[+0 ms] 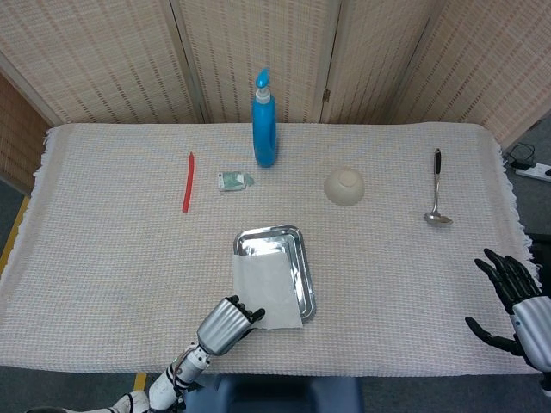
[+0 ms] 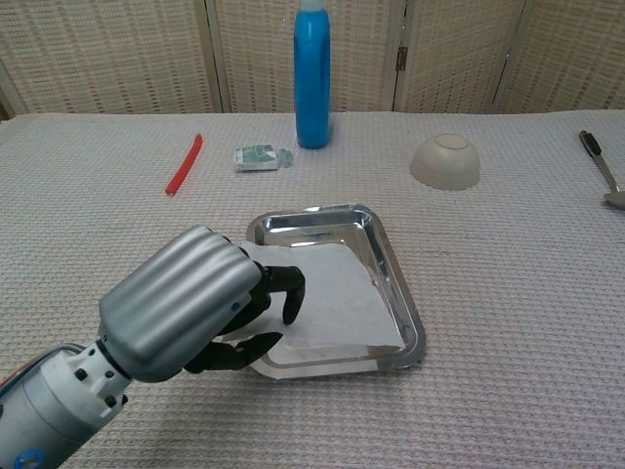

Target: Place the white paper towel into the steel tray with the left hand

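The white paper towel (image 1: 269, 289) (image 2: 337, 298) lies across the near half of the steel tray (image 1: 293, 240) (image 2: 337, 218), its near edge overhanging the tray's front rim. My left hand (image 1: 226, 324) (image 2: 193, 302) is at the tray's near left corner and still pinches the towel's near edge between thumb and fingers. My right hand (image 1: 517, 305) hovers open at the table's near right corner, far from the tray; it shows only in the head view.
A blue bottle (image 1: 264, 120) stands at the back centre. A small green packet (image 1: 233, 181) and a red stick (image 1: 187, 181) lie left of it. A beige bowl (image 1: 344, 186) and a steel ladle (image 1: 436, 190) sit to the right.
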Controlling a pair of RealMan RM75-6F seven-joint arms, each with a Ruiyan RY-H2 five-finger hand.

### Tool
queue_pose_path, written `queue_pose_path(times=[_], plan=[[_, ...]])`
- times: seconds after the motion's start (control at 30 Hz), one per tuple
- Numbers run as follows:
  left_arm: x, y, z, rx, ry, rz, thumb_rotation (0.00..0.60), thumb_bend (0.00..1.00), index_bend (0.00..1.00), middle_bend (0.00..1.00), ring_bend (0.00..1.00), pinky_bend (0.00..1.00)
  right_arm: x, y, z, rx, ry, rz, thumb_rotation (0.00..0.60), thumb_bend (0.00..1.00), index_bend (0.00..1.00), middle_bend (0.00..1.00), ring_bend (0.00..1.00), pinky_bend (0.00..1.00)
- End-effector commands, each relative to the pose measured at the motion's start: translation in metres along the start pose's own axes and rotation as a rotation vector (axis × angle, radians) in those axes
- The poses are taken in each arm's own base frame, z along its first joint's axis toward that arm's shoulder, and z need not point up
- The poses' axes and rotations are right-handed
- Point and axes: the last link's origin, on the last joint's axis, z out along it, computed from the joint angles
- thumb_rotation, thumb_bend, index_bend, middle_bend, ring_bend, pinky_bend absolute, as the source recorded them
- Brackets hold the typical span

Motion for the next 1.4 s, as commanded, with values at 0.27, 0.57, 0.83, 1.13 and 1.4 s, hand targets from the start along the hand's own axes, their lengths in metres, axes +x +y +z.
queue_pose_path(times=[0.27,0.57,0.83,1.13,1.4], plan=[[-0.012,0.008,0.009,0.005,-0.022,-0.037,0.6,0.58,0.56,1.0,0.96,0.87,0.002,0.002,0.001,0.003,-0.004,0.014,0.6,0.32,0.0,0.0,0.0,0.0],[-0.023,0.007,0.022,0.036,-0.048,-0.033,0.6,0.47,0.48,1.0,0.97,0.87,0.004,0.005,0.002,-0.007,-0.002,0.026,0.6,0.32,0.0,0.0,0.0,0.0],[-0.022,0.01,0.03,0.041,-0.042,-0.036,0.6,0.19,0.3,1.0,0.97,0.87,0.005,0.007,0.003,-0.009,-0.004,0.031,0.6,0.32,0.0,0.0,0.0,0.0],[-0.01,0.008,0.03,0.054,-0.019,-0.026,0.6,0.16,0.28,1.0,0.97,0.87,0.01,0.008,0.001,-0.011,0.015,0.029,0.6,0.32,0.0,0.0,0.0,0.0],[-0.002,0.006,0.02,0.106,-0.08,-0.045,0.6,0.14,0.25,1.0,0.97,0.87,0.024,0.009,-0.008,-0.003,0.082,0.06,0.6,0.32,0.0,0.0,0.0,0.0]])
